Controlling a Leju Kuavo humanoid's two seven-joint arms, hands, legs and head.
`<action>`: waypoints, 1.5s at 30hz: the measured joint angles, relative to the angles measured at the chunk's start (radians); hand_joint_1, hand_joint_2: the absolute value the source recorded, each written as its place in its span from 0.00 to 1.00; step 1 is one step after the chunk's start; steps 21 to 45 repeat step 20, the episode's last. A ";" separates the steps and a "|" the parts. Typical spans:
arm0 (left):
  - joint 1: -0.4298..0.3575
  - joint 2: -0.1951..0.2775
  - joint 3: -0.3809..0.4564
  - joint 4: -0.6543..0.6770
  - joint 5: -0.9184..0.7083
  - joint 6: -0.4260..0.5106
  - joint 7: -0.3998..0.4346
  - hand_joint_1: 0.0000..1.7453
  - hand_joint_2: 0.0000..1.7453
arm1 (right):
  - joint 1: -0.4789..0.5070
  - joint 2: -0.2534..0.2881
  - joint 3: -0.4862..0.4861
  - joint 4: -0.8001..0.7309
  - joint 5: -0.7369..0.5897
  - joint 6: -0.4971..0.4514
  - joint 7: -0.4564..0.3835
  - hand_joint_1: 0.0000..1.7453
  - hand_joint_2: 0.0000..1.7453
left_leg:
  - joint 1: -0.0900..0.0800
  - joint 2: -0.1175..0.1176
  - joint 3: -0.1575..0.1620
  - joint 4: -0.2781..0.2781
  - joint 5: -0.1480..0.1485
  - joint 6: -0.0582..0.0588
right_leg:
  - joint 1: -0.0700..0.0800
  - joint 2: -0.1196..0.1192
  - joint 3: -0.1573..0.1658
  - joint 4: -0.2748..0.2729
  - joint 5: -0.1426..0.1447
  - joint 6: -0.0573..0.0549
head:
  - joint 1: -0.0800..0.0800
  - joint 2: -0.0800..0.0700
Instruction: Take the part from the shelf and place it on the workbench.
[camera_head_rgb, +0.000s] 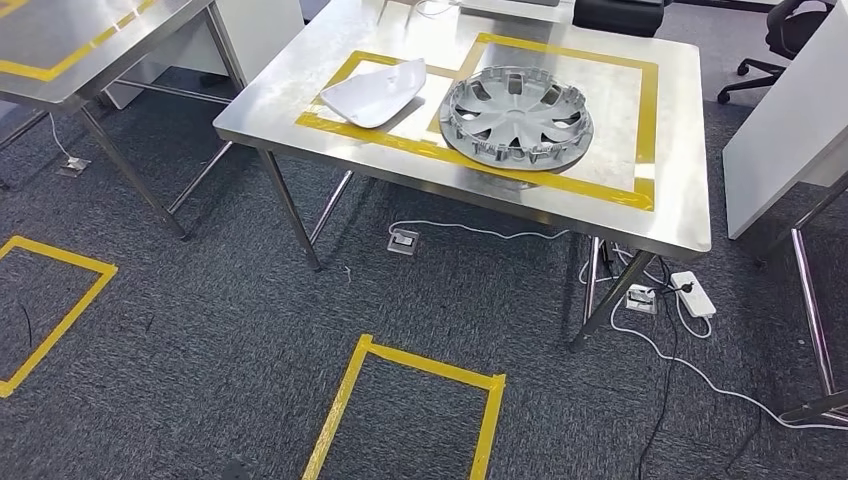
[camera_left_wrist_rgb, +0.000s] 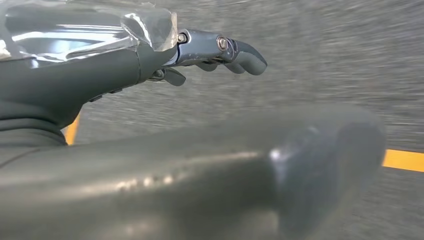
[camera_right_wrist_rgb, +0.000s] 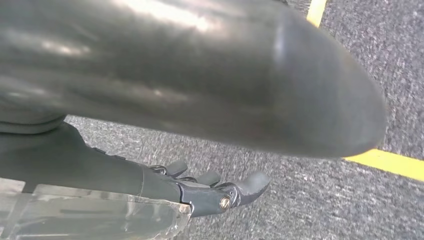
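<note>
A steel workbench (camera_head_rgb: 300, 95) stands ahead in the head view, marked with yellow tape rectangles. On it lie a silver wheel cover (camera_head_rgb: 516, 116) in the larger rectangle and a white curved part (camera_head_rgb: 374, 92) in the smaller one to its left. My left hand (camera_left_wrist_rgb: 200, 55) hangs over grey carpet in the left wrist view, fingers stretched out and apart, holding nothing. My right hand (camera_right_wrist_rgb: 200, 192) also hangs above the carpet in the right wrist view, fingers spread and empty.
A second steel table (camera_head_rgb: 90, 40) stands at the far left. Yellow tape squares (camera_head_rgb: 410, 400) mark the carpet. A power strip (camera_head_rgb: 694, 294) and white cables (camera_head_rgb: 470, 232) lie under the workbench. A white cabinet (camera_head_rgb: 790, 130) and an office chair (camera_head_rgb: 790, 40) are at right.
</note>
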 joint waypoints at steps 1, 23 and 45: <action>-0.001 -0.001 0.000 0.011 -0.006 0.002 0.003 0.00 0.00 | -0.005 0.002 0.000 0.000 0.001 -0.001 0.002 0.00 0.00 | 0.000 -0.003 0.046 -0.065 -0.005 0.000 | 0.001 0.000 -0.007 0.004 0.004 0.005 | 0.000 0.000; -0.043 0.005 -0.012 0.063 -0.047 -0.021 0.081 0.00 0.00 | -0.029 0.026 -0.003 -0.014 -0.016 0.021 0.008 0.00 0.00 | -0.045 0.004 -0.082 -0.149 0.145 0.069 | 0.042 -0.004 0.160 -0.048 -0.114 -0.014 | 0.003 0.000; -0.043 0.005 -0.012 0.063 -0.047 -0.021 0.081 0.00 0.00 | -0.029 0.026 -0.003 -0.014 -0.016 0.021 0.008 0.00 0.00 | -0.045 0.004 -0.082 -0.149 0.145 0.069 | 0.042 -0.004 0.160 -0.048 -0.114 -0.014 | 0.003 0.000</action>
